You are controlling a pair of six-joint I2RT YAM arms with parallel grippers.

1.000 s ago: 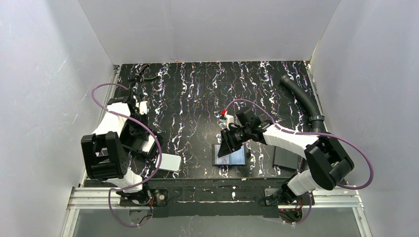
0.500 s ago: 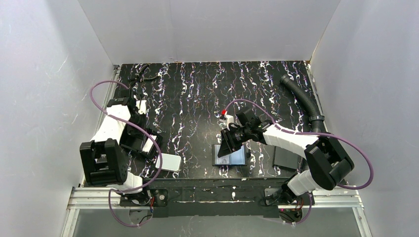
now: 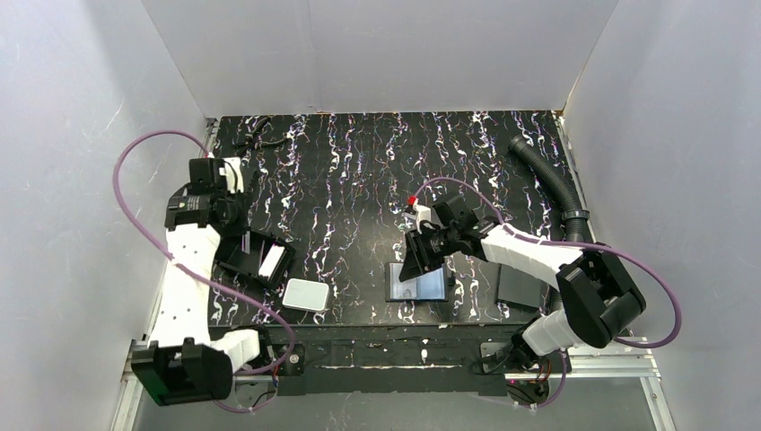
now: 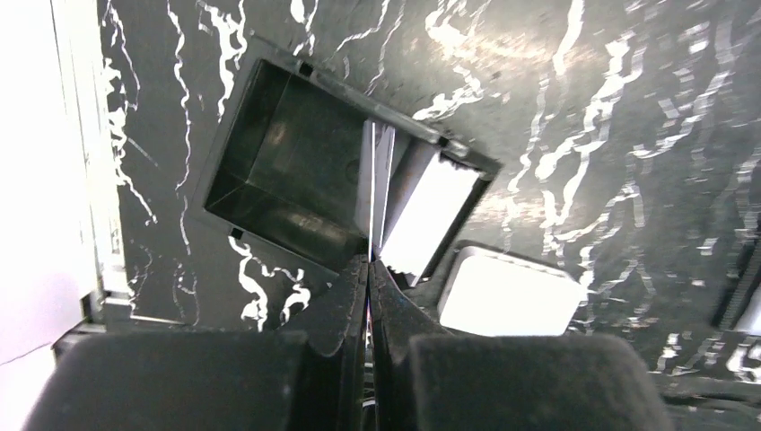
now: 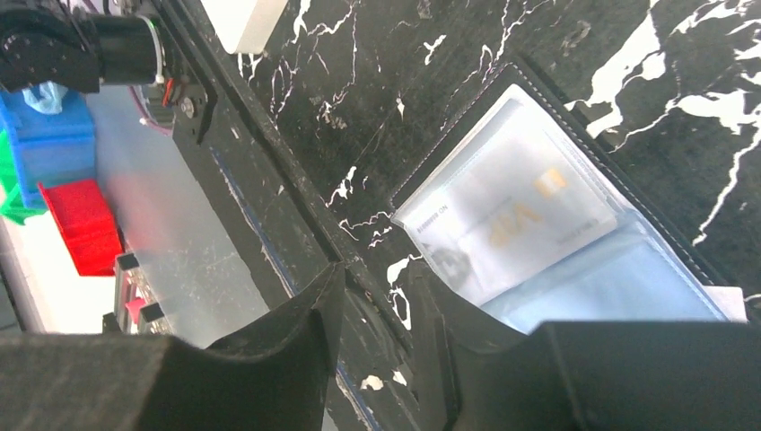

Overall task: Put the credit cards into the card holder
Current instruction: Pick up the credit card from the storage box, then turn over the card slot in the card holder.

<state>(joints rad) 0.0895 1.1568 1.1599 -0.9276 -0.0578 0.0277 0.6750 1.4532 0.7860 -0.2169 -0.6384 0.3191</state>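
The card holder (image 3: 419,283) lies open near the front edge, and a credit card (image 5: 511,220) sits in its clear pocket (image 5: 619,278). My right gripper (image 5: 372,274) hovers open over its near corner; only table shows between the fingers. My left gripper (image 4: 369,262) is shut on a thin credit card (image 4: 371,180) seen edge-on, lifted above a black box (image 4: 278,162). Another light card (image 4: 431,211) leans inside that box (image 3: 256,254). In the top view the left gripper (image 3: 233,229) hangs just behind the box.
A white rounded slab (image 3: 306,294) lies right of the box, near the front edge. A flat black plate (image 3: 519,285) lies right of the holder, a corrugated hose (image 3: 547,180) at the back right. A small red-capped white item (image 3: 411,208) is part of the right gripper.
My left arm has risen and swung back and left, jaws closing on a card and lifting it from the box. The right arm has barely shifted.
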